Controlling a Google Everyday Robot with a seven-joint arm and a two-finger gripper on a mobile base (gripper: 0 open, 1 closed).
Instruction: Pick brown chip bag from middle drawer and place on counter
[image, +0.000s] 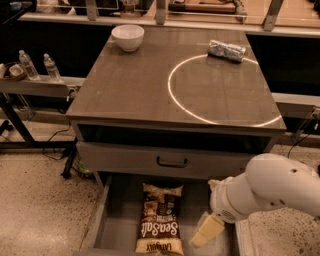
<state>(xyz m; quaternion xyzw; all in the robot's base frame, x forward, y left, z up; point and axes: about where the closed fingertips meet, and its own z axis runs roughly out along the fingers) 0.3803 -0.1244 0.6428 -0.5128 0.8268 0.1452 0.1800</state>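
The brown chip bag (160, 220) lies lengthwise on the floor of the open middle drawer (119, 227), with white "Sea Salt" lettering facing up. My gripper (206, 231) hangs from the white arm (270, 192) over the right part of the drawer, just right of the bag and apart from it. It holds nothing that I can see. The counter (135, 85) above is grey-brown with a thin white ring (170, 90) on its right half.
A white bowl (128, 37) sits at the counter's back left and a silver foil roll (227, 50) at its back right. A closed drawer front with a black handle (172, 162) is above the open drawer. Two water bottles (28, 65) stand on a left shelf.
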